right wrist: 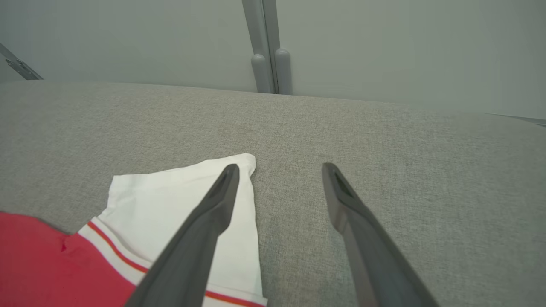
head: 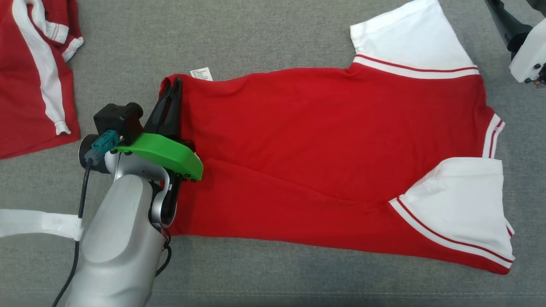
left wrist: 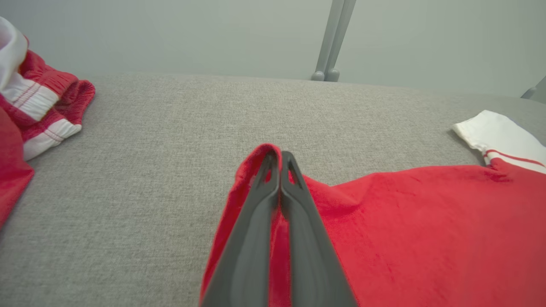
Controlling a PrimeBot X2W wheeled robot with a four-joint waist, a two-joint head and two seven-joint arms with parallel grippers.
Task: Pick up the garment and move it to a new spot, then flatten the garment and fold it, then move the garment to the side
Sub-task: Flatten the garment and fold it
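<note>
Two claws show; the left claw is pinched tight on the far left corner of the red shirt, which lies spread on the grey worktop; the right claw is wide apart, holding nothing, near the shirt's white sleeve.

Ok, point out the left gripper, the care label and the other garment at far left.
left gripper (left wrist: 279,158): left wrist view, between its shut fingertips on the garment (left wrist: 426,221) edge.
care label (head: 201,73): head view, middle of the tag.
other garment (head: 23,115): head view, its red body.
</note>
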